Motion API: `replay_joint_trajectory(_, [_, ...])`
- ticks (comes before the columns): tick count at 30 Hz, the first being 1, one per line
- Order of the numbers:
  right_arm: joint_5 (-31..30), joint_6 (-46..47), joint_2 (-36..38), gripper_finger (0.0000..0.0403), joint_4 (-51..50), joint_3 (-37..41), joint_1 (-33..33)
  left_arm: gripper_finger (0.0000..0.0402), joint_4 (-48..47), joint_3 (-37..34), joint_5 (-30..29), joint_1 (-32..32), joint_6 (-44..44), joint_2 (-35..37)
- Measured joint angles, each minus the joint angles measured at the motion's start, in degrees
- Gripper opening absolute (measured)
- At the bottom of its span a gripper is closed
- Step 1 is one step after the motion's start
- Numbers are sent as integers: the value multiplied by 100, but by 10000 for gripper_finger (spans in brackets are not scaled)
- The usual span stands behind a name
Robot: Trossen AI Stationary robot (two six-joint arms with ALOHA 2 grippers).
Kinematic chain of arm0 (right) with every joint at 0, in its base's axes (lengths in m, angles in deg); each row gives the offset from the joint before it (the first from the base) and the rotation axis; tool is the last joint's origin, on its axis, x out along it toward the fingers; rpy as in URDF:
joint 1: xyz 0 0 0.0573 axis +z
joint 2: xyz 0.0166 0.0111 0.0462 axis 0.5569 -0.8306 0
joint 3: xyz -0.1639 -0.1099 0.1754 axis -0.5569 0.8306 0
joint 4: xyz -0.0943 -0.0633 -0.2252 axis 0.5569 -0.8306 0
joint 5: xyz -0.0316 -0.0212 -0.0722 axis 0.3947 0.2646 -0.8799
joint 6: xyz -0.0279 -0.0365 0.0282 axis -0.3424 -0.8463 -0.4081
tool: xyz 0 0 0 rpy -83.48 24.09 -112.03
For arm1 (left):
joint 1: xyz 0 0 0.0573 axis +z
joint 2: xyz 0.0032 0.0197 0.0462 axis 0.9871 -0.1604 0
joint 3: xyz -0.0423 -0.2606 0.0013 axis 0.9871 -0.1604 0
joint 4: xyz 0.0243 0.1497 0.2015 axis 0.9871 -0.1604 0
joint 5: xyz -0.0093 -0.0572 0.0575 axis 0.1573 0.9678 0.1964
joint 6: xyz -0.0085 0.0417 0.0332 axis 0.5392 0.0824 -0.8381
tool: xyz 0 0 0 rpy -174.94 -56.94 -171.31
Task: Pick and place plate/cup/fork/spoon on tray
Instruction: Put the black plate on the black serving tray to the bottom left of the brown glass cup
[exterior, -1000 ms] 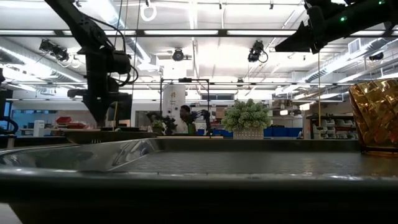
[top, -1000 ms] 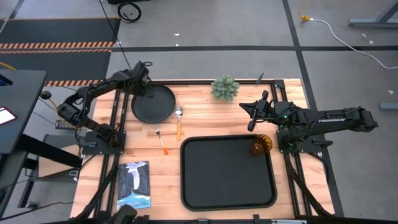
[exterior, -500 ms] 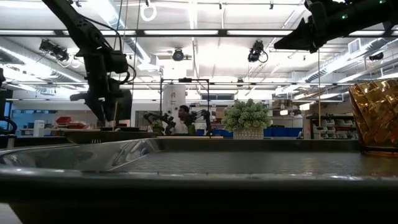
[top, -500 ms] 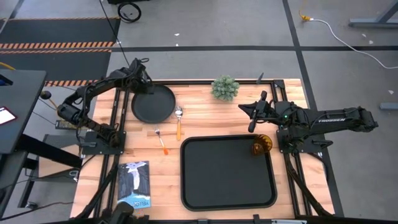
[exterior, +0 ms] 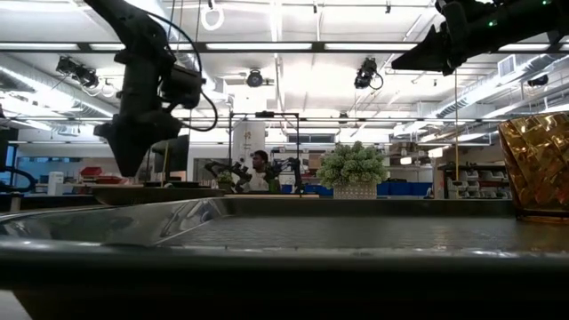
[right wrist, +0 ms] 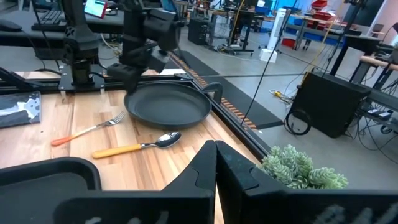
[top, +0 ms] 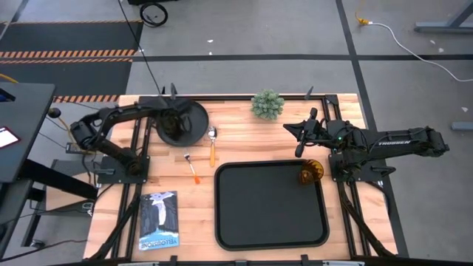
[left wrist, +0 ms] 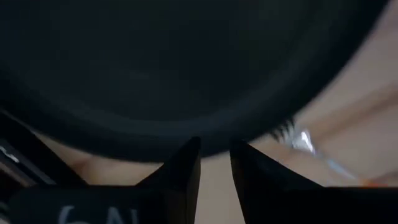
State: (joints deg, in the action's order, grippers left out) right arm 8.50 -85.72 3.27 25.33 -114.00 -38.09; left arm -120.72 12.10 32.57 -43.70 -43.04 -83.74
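The plate (top: 183,122) lies flat on the worktop (top: 244,137), directly beneath the left hand (top: 168,120), whose fingers stand slightly parted at its rim. It looks stiff, smooth and possibly slippery; the raised rim and a short handle seem the only holds. The right hand (top: 299,137) hovers closed, just beyond the cup (top: 310,172).

Overhead straight down, low level behind tray (exterior: 267,233) rim, wrists close (both see plate (right wrist: 168,106))

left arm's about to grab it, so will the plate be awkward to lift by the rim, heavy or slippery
Probably stiff: the plate looks like one rigid piece with a raised rim. The matte finish suggests decent grip for the left gripper. Being wide and gripped at one edge, it may sag or tilt. Weight can't be judged.
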Motion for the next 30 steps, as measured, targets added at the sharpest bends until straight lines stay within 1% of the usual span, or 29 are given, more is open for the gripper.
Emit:
replay_joint_trajectory(3, [-12, -10, -2, 9, -2, 0, 0, 94, -5, 0, -44, -385, -294, -1])
replay_joint_trajectory(7, [-12, -34, -2, 9, -4, 0, 0, 94, -23, 0, -630, -981, -1004, -1])
replay_joint_trajectory(9, [-12, -32, -1, 9, -4, 0, 0, 94, -135, 0, -812, -1252, -1474, -1])
replay_joint_trajectory(15, [-12, 5, -2, 9, -7, 0, 0, 94, -541, -2, -1345, -1878, -1758, 1])
replay_joint_trajectory(20, [-9, 43, -2, 9, -9, 0, 0, 94, -298, -205, -1659, -2183, -2129, 2])
replay_joint_trajectory(23, [31, 108, -2, 9, -59, 0, 4, 98, -5, -464, -1676, -2267, -2441, -1])
replay_joint_trajectory(25, [76, 108, -2, 9, -68, 0, 4, 103, 33, -574, -1725, -2298, -2583, -1])
replay_joint_trajectory(30, [95, 108, 0, 9, -4, 2, 4, 116, 186, -758, -1947, -2288, -2625, -1])
